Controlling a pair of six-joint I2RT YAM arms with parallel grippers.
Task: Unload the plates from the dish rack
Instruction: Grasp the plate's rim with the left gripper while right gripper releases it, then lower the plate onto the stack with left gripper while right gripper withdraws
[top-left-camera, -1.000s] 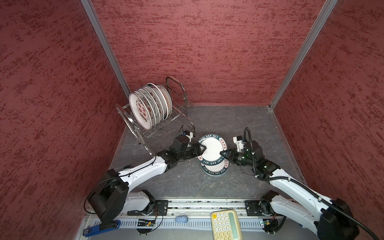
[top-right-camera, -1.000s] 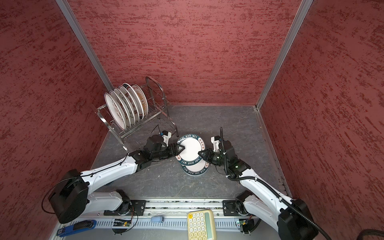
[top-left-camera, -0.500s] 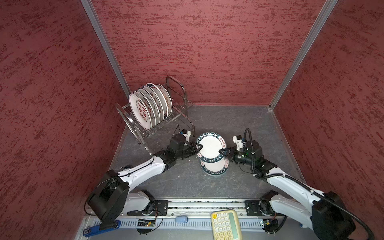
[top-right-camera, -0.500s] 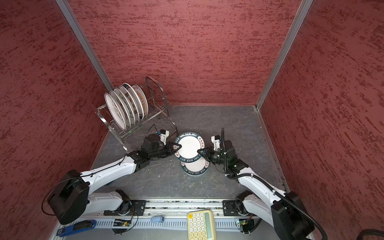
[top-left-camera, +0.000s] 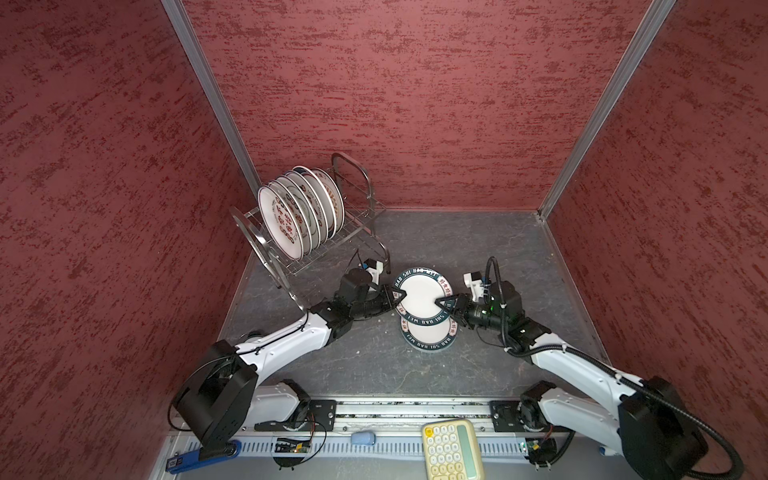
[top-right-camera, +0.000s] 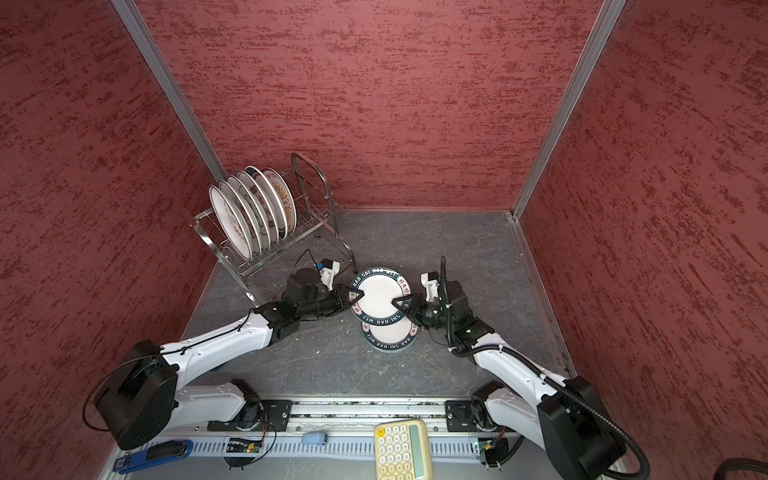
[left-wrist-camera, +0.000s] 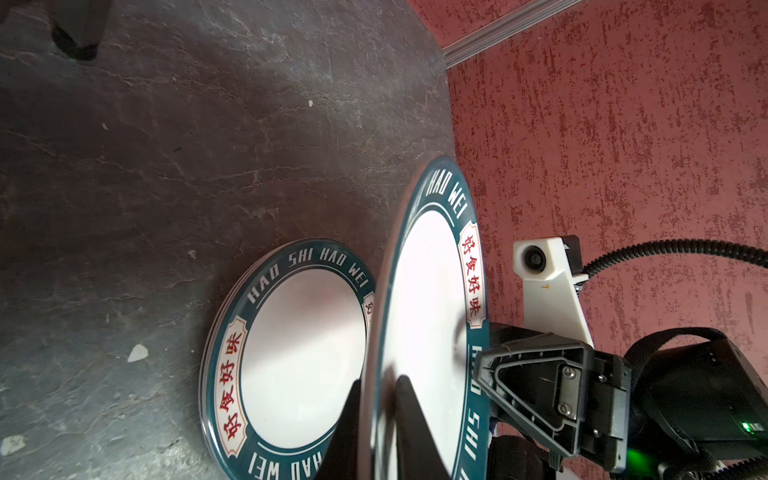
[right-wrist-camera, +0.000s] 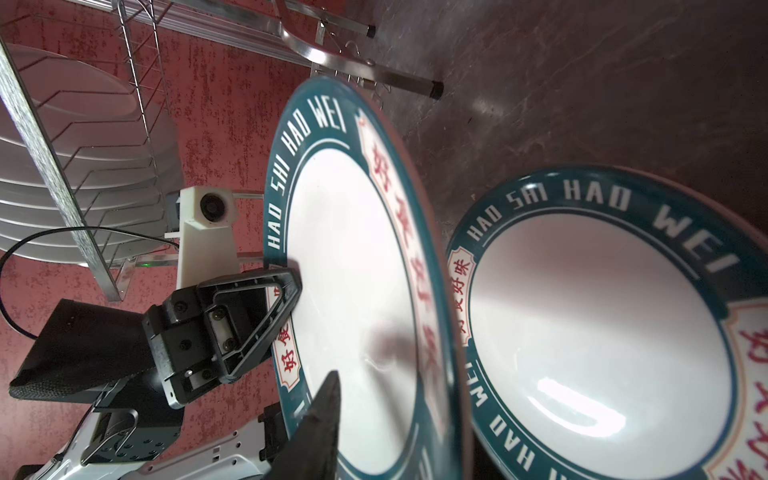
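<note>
The dish rack (top-left-camera: 355, 226), of shiny steel wire, stands at the back left of the tabletop (top-left-camera: 478, 249), with a row of white plates (top-left-camera: 286, 220) on edge in it. One teal-rimmed plate (top-left-camera: 419, 293) is raised, partly over a low stack (top-left-camera: 428, 337) of similar plates lying flat.

Plates (top-left-camera: 283, 224) in rack (top-left-camera: 356, 221), back left

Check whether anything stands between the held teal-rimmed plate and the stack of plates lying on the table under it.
Nothing visible does. The held plate hangs tilted over the stack, whose top plate is bare. The left gripper clamps one rim, and the right gripper sits at the opposite rim.
</note>
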